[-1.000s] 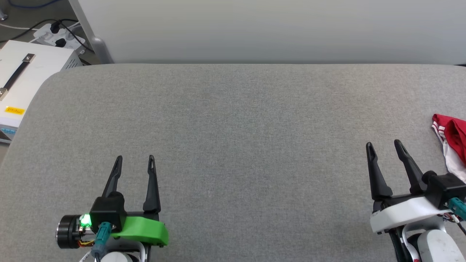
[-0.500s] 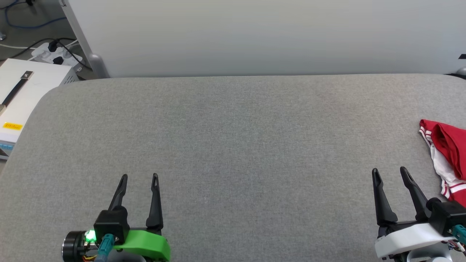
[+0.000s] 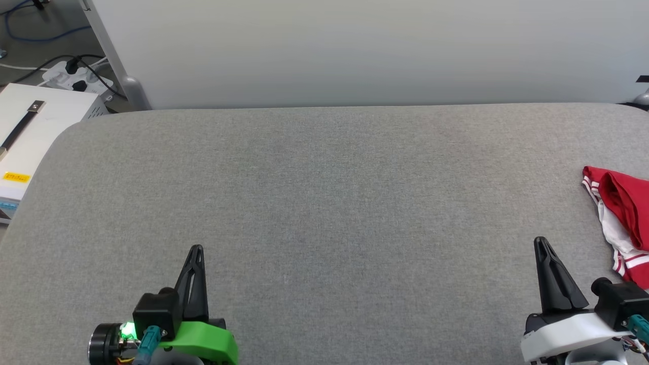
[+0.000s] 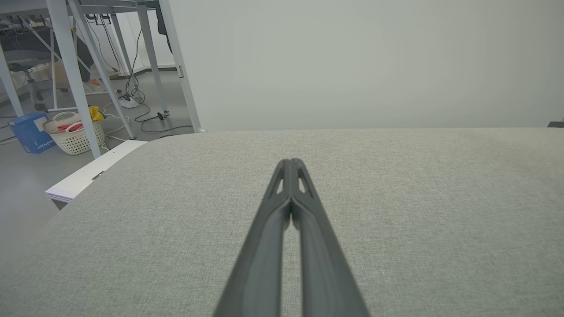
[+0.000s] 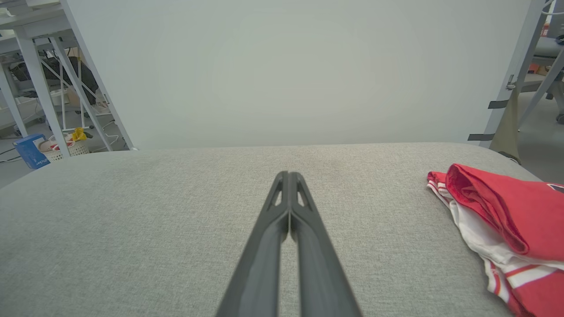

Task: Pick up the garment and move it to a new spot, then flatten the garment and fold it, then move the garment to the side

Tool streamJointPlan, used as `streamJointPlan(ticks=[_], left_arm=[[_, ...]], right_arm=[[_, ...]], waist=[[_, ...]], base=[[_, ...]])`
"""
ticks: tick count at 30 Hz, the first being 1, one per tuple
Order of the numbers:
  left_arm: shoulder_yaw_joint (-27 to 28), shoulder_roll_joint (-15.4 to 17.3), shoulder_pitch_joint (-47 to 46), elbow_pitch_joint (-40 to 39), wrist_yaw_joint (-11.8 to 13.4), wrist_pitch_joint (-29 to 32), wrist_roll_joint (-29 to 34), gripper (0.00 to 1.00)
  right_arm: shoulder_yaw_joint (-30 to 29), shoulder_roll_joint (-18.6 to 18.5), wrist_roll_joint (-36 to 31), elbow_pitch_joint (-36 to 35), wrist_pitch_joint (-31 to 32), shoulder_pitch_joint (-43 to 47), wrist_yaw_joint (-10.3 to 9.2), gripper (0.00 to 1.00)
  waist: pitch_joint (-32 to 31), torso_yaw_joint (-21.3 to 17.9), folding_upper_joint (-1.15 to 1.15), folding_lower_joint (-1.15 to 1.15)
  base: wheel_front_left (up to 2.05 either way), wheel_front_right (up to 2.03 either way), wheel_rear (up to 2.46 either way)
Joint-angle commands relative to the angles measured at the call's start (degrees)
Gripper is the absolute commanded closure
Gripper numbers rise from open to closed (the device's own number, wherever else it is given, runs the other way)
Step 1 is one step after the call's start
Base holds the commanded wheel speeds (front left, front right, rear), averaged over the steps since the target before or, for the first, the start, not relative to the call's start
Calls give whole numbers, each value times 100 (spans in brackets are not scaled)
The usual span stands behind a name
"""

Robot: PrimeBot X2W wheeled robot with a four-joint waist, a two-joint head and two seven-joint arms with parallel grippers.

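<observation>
1. The left gripper sits at 7 o'clock in the head view, its two dark fingers pressed together into a single point and pinching nothing. The tips hover over the grey padded surface.
2. The right gripper sits at 5 o'clock in the head view. Its fingers are also pressed tip to tip and hold nothing.
3. The garment lies folded on the padding at 3 o'clock in the head view, cut off by the frame edge. It is at about 2 o'clock from the right gripper, near it but apart. Red cloth is folded over a white part with red-and-white striped trim.
4. The stretch between the right gripper and the garment is plain grey padding.
5. A pale panel stands along the far edge of the surface at 12 o'clock.
6. At 10 o'clock, off the surface, are a white box with a black handle and a power strip with cables.
7. In the left wrist view, a woven basket and a blue box stand on the floor at 9 o'clock.
</observation>
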Motion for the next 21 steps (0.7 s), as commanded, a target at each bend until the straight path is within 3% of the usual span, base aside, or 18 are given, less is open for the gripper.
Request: streamJointPlan(ticks=[1, 21], left_arm=[[16, -6, -13, -22, 0, 28, 21, 100], [65, -25, -58, -108, 0, 283, 93, 100]], right_arm=[[-1, 18, -60, -20, 38, -18, 0, 100], [2, 86, -279, -83, 295, -77, -1, 100]], waist=[[-2, 1, 0, 0], [-28, 12, 0, 0]], base=[[0, 0, 0], [0, 0, 0]])
